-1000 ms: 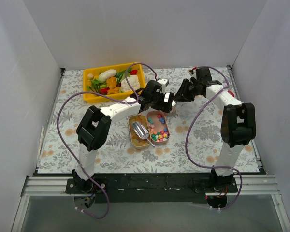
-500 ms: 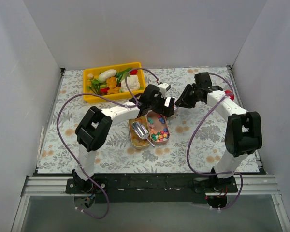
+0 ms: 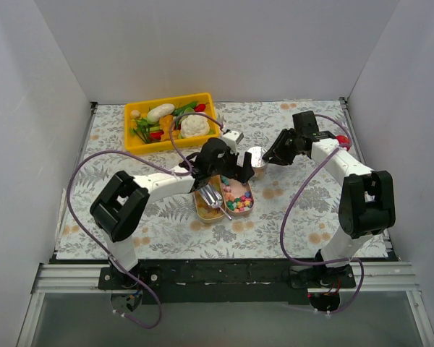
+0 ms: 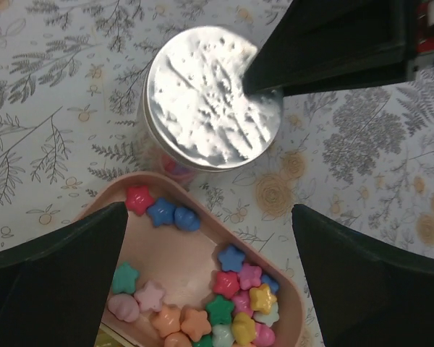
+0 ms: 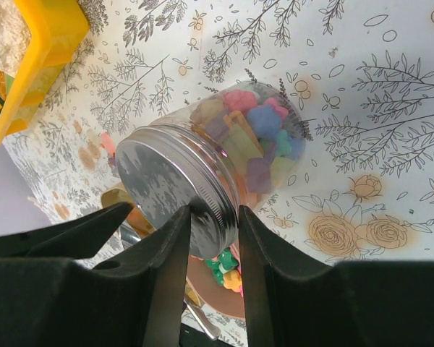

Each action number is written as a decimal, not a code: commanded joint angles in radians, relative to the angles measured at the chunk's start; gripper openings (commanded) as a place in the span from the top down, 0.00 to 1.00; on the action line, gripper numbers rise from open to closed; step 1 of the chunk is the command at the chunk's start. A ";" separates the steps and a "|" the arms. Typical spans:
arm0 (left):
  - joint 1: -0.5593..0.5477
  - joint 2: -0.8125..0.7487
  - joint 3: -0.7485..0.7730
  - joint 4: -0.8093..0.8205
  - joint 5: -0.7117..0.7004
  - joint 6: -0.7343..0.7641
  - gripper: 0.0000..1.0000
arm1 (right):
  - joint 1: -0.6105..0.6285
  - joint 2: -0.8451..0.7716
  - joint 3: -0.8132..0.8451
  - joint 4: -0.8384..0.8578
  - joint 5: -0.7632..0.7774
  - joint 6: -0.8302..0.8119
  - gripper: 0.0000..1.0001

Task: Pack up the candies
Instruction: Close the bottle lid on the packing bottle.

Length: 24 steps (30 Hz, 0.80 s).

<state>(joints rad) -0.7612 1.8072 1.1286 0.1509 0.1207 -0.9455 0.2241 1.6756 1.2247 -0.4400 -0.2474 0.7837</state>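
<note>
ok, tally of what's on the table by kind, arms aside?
Yellow tray: 1
Oval candy dishes: 2
Lidded jar: 1
Metal scoop: 1
Total, without the vegetables and the red item at the right edge: 5
Candies left out, too many to count.

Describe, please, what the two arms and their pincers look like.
The left arm and right arm have white tubular links and bulky black joint housings, with a thin purple cable looping alongside each. The left pincer and right pincer are black, with flat, wedge-shaped fingers.
</note>
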 commanded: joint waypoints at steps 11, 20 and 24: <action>-0.081 -0.040 -0.204 0.400 -0.119 0.169 0.02 | 0.004 0.007 -0.005 -0.045 -0.026 -0.003 0.61; -0.098 0.069 -0.213 0.608 -0.239 0.327 0.02 | 0.004 0.016 -0.007 -0.032 -0.039 0.020 0.61; -0.099 0.092 -0.220 0.659 -0.181 0.307 0.02 | 0.003 0.024 0.002 -0.039 -0.043 0.023 0.61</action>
<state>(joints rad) -0.8539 1.8931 0.9226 0.7002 -0.0780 -0.6724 0.2230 1.6779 1.2247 -0.4450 -0.2687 0.7959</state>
